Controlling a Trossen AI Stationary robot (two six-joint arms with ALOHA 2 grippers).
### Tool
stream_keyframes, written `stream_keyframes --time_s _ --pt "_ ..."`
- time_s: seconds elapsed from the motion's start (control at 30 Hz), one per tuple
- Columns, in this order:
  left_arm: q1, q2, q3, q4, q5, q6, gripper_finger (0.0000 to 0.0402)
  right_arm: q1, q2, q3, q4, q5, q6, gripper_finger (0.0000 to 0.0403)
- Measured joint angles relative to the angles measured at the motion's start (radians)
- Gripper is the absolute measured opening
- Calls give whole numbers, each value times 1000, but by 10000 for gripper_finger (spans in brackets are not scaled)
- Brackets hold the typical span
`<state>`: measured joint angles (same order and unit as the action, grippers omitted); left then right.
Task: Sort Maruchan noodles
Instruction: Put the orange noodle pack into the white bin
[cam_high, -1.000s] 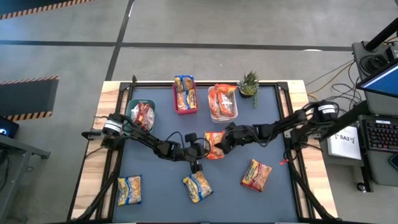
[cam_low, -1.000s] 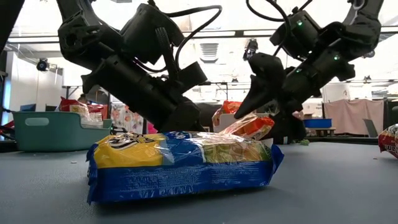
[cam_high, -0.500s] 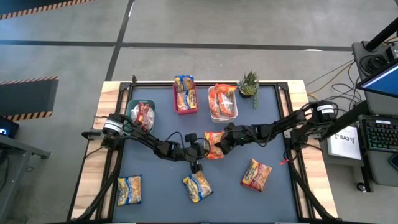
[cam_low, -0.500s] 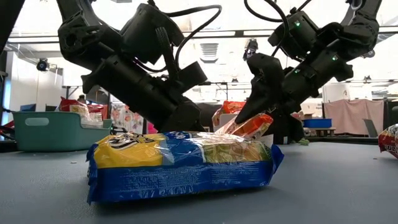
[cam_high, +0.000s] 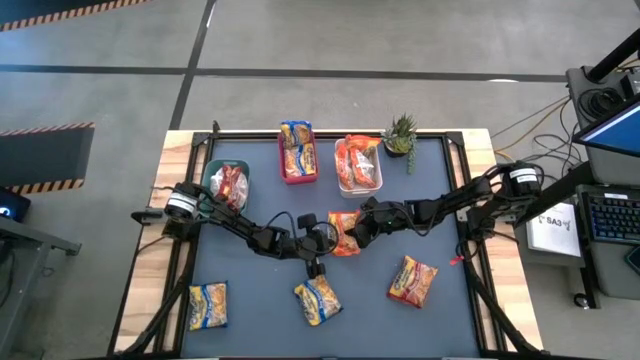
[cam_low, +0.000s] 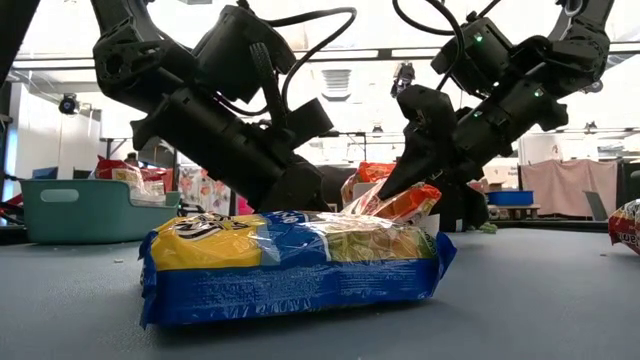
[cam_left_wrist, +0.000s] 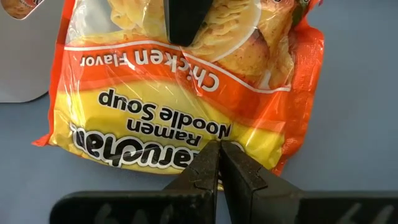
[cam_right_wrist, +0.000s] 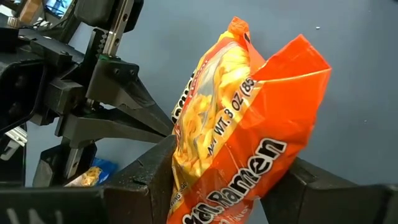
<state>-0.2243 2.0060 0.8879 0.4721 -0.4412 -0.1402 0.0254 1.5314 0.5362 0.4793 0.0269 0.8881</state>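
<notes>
blue table mat (cam_high: 450, 200) holds scattered packets. right gripper (cam_high: 356, 229) pinches the orange chicken ramen packet (cam_high: 344, 232) at table centre; left gripper (cam_high: 322, 238) (fingers pressed together) still pinches its edge. advice: lift clear before moving toward the white bin (cam_high: 346, 186).

Blue-topped table (cam_high: 440, 200) carrying packets and bins

Noodle packets (cam_high: 209, 305) (cam_high: 318, 300) (cam_high: 412, 280) are lying loose near three bins (cam_high: 226, 183) (cam_high: 298, 152) (cam_high: 358, 165) and a potted plant (cam_high: 400, 134).

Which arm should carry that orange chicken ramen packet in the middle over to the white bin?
The right. Its gripper is clamped on the orange packet, and the white bin lies close behind it. The left gripper is still shut on the packet's edge.
</notes>
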Motion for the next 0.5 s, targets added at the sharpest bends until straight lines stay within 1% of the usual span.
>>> stream_keyframes --time_s 0.5 --pt "0 0 0 3 0 0 0 0 0 0 4 3 -11 176"
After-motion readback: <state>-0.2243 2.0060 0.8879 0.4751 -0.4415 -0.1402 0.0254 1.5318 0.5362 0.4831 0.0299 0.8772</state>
